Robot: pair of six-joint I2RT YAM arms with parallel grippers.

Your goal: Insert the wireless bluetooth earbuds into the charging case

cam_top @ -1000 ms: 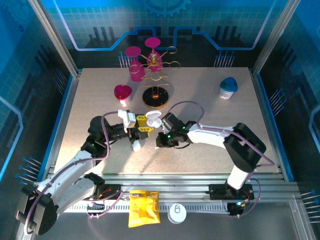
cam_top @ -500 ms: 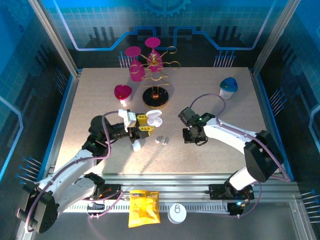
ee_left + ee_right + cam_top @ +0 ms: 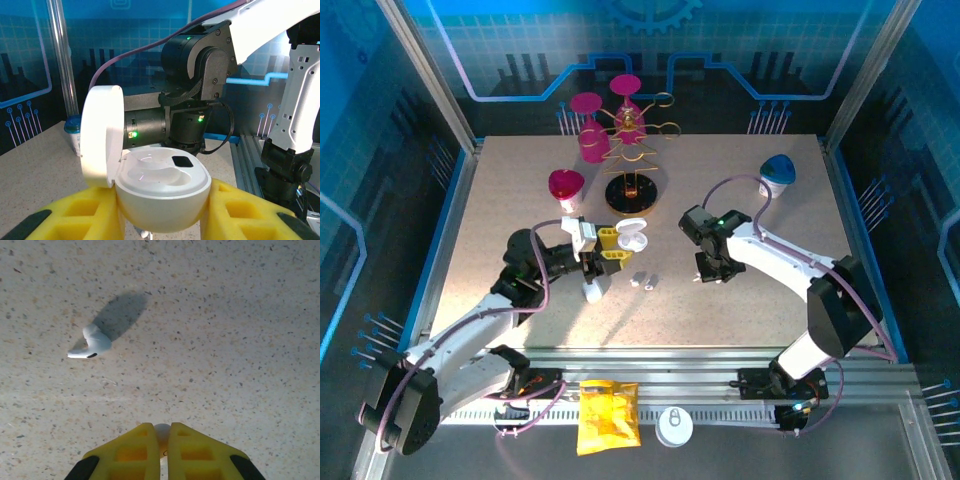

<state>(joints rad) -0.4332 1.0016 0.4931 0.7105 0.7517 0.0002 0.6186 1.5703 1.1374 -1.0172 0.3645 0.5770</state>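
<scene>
Our left gripper (image 3: pixel 608 249) clamps the open case (image 3: pixel 162 185), lid (image 3: pixel 102 135) up. Two earbuds (image 3: pixel 638 280) lie on the table (image 3: pixel 520 190) just beside it. Our right gripper (image 3: pixel 161 440) is closed, a white speck (image 3: pixel 161 429) at its tips; whether held, we cannot tell

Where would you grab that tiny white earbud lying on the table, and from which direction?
Probably by the rounded head of the earbud, pinched across its sides, coming straight down from above. It lies flat on the table with its thin stem pointing off to one side, so nothing can slip underneath, and the bulbous head offers more to hold than the slim stem.
</scene>
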